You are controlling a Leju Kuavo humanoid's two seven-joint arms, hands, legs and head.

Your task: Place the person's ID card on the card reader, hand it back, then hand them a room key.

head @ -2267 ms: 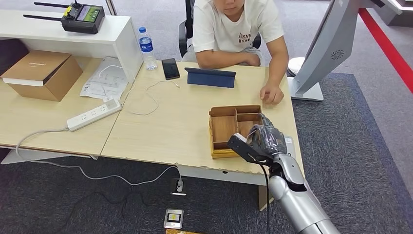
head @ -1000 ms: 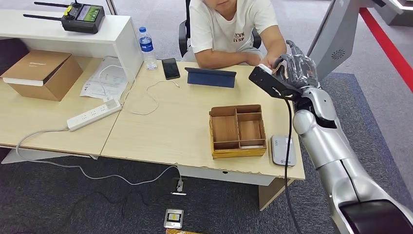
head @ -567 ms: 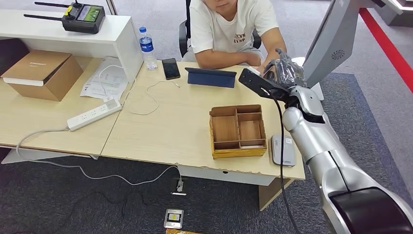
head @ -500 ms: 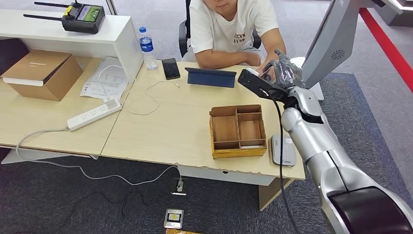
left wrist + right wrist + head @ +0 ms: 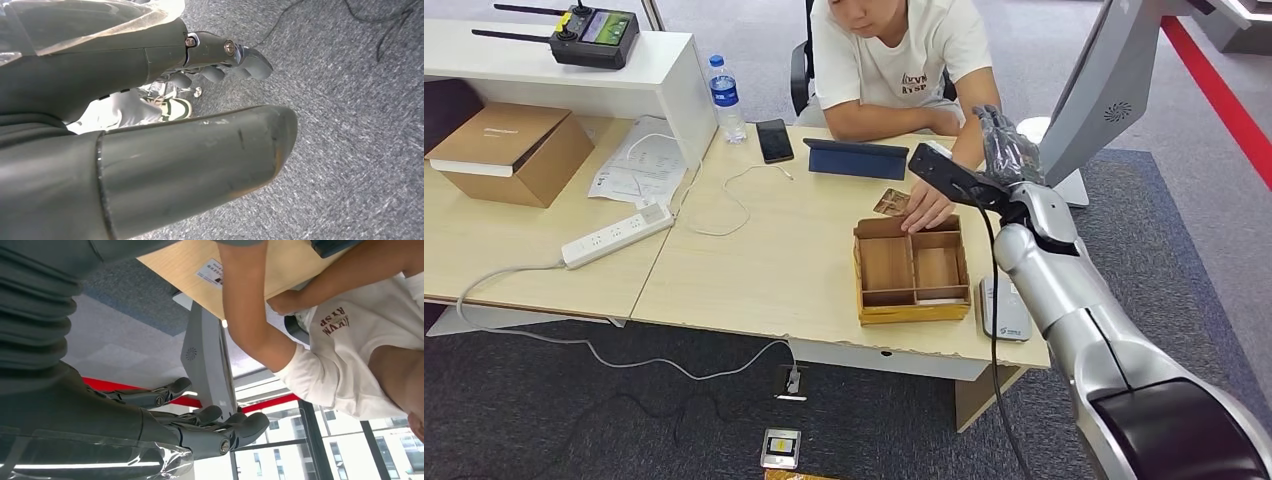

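Observation:
My right hand (image 5: 1002,145) is raised above the table's far right corner, fingers spread upward and holding nothing. In the right wrist view the hand (image 5: 165,420) is bare, with the person's forearm (image 5: 250,305) just beyond it. The person's hand (image 5: 927,208) rests on the table behind the wooden tray (image 5: 914,313) and holds a brownish card (image 5: 890,202). A grey card reader (image 5: 1004,309) lies to the right of the tray with nothing on it. My left hand (image 5: 150,125) hangs over grey carpet, holding nothing, fingers apart.
A blue tablet case (image 5: 856,159), a phone (image 5: 774,140) and a water bottle (image 5: 725,98) sit at the table's far side. A power strip (image 5: 617,235) and a cardboard box (image 5: 509,150) lie to the left. A grey kiosk stand (image 5: 1104,90) rises close behind my right hand.
My right hand rose from over the tray to the person's hand and stays raised. The person's hand has dropped to the table behind the tray, now with a brownish card.

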